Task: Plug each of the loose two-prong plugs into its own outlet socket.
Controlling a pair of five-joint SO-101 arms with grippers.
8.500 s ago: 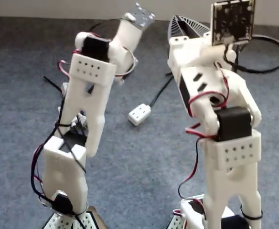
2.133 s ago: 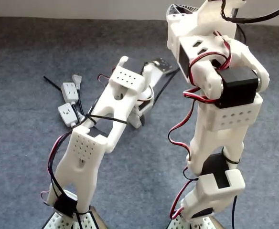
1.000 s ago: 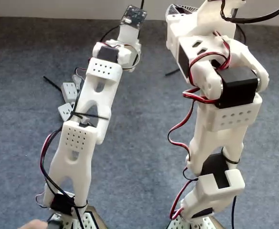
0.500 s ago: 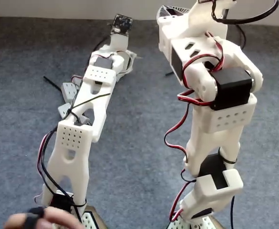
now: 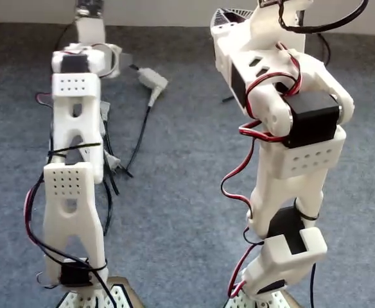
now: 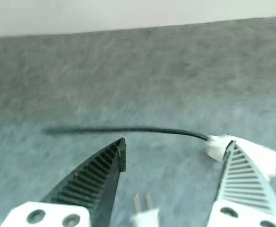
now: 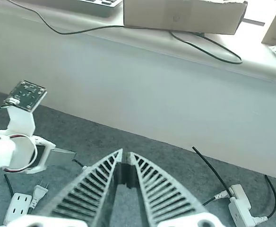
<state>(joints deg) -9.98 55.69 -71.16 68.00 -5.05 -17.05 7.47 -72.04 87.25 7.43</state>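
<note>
The grey surface (image 5: 187,192) carries everything. The left arm (image 5: 72,160) is stretched toward the upper left of the high view, and the right arm (image 5: 290,128) is folded tall at the right. The left end effector (image 6: 176,144) is spread wide and holds nothing. The right end effector (image 7: 125,158) is pressed together on nothing, raised above the surface. An outlet socket (image 7: 15,208) is seen at the lower left of the right wrist view.

A black cord (image 6: 128,130) is laid across the middle of the left wrist view. A two-prong plug (image 6: 145,213) lies at that view's bottom edge, between the spread fingers, prongs pointing up the frame.

Picking up this plug is judged the step in hand. The plug body should be centred between the fingers before they are closed. The prongs should be left free, and the cord kept out of the pinch.
</note>
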